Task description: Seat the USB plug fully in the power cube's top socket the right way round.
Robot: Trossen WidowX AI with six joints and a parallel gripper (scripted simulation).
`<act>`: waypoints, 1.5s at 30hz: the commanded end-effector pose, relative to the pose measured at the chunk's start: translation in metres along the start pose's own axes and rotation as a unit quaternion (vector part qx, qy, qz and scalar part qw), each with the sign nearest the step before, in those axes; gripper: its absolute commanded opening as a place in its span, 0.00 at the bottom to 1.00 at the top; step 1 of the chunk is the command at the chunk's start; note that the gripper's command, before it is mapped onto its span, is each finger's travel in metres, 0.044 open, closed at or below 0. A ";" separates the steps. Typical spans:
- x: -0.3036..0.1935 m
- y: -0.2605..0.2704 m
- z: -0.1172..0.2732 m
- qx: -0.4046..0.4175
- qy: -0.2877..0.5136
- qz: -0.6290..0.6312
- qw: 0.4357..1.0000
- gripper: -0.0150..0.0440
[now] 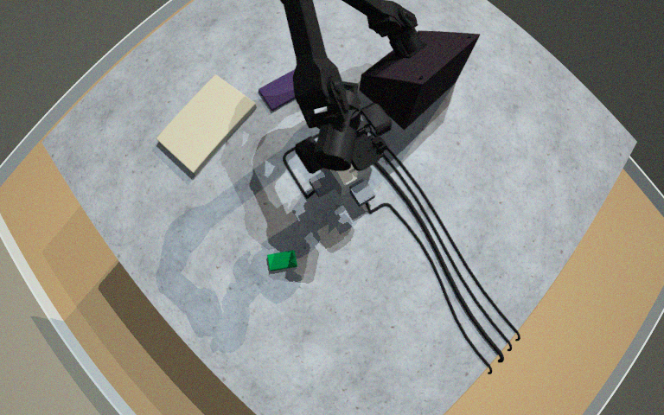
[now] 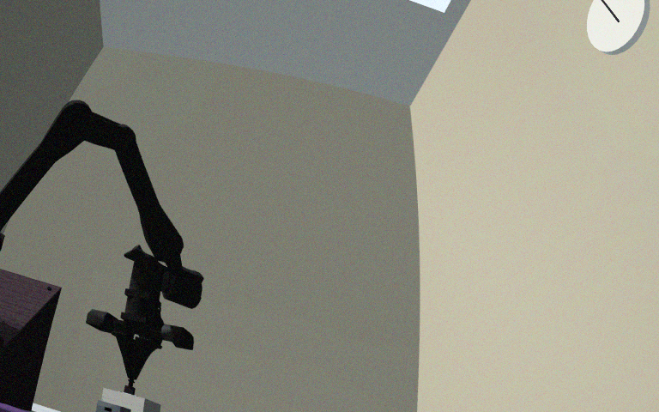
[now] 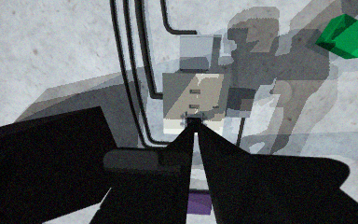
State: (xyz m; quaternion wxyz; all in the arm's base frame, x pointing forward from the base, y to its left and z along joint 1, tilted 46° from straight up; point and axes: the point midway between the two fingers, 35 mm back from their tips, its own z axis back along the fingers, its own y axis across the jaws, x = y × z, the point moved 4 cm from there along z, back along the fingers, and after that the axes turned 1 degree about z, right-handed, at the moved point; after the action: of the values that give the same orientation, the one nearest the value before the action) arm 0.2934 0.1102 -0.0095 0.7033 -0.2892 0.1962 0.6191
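Table (image 1: 489, 195), left to right: cream slab (image 1: 205, 122); purple flat piece (image 1: 277, 91); green block (image 1: 281, 260) nearer the front; power cube (image 3: 196, 100) at centre with side plugs and black cables (image 1: 440, 254) trailing right; dark box (image 1: 416, 73) behind. Gripper (image 3: 193, 122) points straight down over the cube, fingers clenched on what appears to be the small dark USB plug (image 3: 193, 120) at the cube's top face; whether the plug sits in the socket cannot be told.

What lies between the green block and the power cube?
Only shadowed table surface lies between the green block and the power cube, as the top view shows.
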 end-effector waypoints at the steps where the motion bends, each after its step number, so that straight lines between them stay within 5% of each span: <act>1: -0.001 -0.001 -0.002 0.000 0.002 0.000 1.000 0.25; 34: -0.001 -0.001 -0.003 0.000 0.002 0.000 1.000 0.25; 38: 0.000 0.000 0.000 -0.001 -0.001 0.000 1.000 0.42; 45: 0.000 0.000 0.000 -0.001 -0.001 0.000 1.000 0.42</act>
State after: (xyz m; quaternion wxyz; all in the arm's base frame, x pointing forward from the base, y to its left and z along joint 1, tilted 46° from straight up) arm 0.2934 0.1100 -0.0102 0.7033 -0.2890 0.1956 0.6194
